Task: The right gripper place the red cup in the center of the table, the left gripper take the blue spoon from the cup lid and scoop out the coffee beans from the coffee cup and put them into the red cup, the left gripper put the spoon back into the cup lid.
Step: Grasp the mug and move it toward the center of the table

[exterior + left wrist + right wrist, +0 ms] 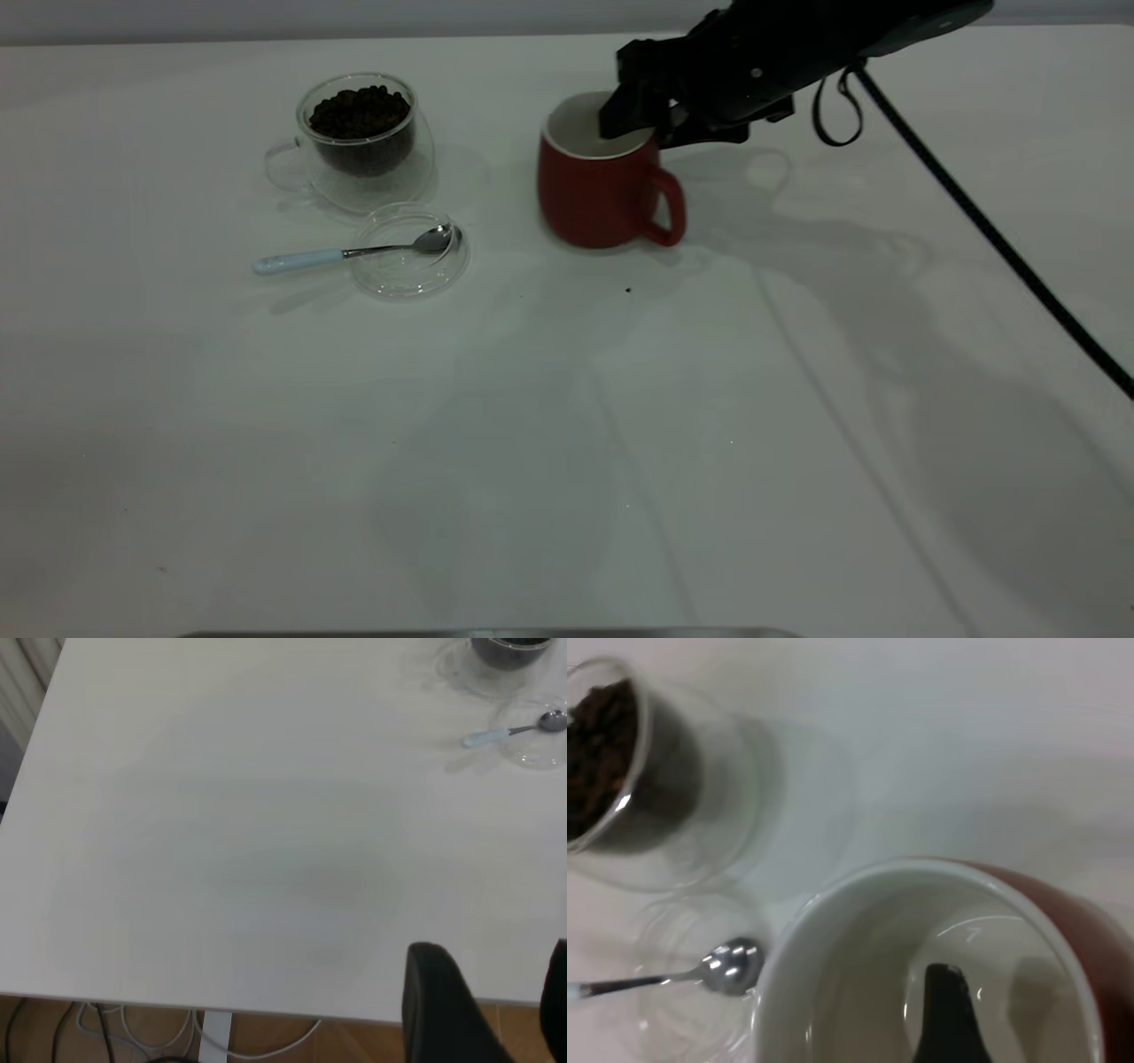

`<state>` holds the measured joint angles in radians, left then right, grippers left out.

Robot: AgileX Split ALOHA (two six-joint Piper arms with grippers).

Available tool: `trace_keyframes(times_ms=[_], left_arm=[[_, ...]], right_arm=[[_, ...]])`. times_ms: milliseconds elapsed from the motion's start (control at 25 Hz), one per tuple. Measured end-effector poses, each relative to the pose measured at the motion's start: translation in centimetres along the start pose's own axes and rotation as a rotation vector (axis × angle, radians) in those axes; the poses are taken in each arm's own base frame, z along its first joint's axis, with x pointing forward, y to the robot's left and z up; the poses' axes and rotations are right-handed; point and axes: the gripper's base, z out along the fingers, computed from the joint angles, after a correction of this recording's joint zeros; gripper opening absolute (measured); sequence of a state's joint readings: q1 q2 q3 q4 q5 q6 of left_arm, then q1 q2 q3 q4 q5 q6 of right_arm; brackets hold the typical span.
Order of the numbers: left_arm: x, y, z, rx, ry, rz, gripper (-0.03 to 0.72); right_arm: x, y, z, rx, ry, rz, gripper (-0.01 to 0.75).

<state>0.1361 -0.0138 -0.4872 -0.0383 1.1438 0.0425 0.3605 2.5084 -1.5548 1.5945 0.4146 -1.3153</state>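
The red cup [602, 195] stands upright on the white table [567, 425], just right of middle, handle toward the front right. My right gripper [660, 120] straddles its right rim with its fingers apart and is open. One finger [943, 1010] hangs inside the white bowl, clear of the wall [833, 974]. The clear coffee cup [368, 142] holds coffee beans [359, 111] at the back left. In front of it the blue spoon [354, 252] rests with its bowl in the cup lid [409, 252]. My left gripper [496, 1010] is open at the table's edge, far from the spoon [514, 729].
A single dark bean [628, 289] lies on the table in front of the red cup. The right arm's black cable [992, 239] trails across the right side. Cables and a wooden floor [133, 1028] show beyond the table's edge.
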Motion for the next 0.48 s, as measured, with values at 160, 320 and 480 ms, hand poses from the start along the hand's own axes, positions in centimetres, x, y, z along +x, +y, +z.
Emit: trace_keyframes(times_ms=[160,320,480], left_arm=[[0.0,0.0,0.0,0.000,0.000,0.000,0.340],[0.0,0.0,0.0,0.000,0.000,0.000,0.340],[0.0,0.0,0.0,0.000,0.000,0.000,0.340]], right_arm=[[0.3,0.8,0.3,-0.024,0.015,-0.013,0.556],[0.4,0.5,0.2,-0.011,0.034,-0.071,0.556],[-1.6,-0.6,-2.1,0.027,0.016,-0.155,0.556]])
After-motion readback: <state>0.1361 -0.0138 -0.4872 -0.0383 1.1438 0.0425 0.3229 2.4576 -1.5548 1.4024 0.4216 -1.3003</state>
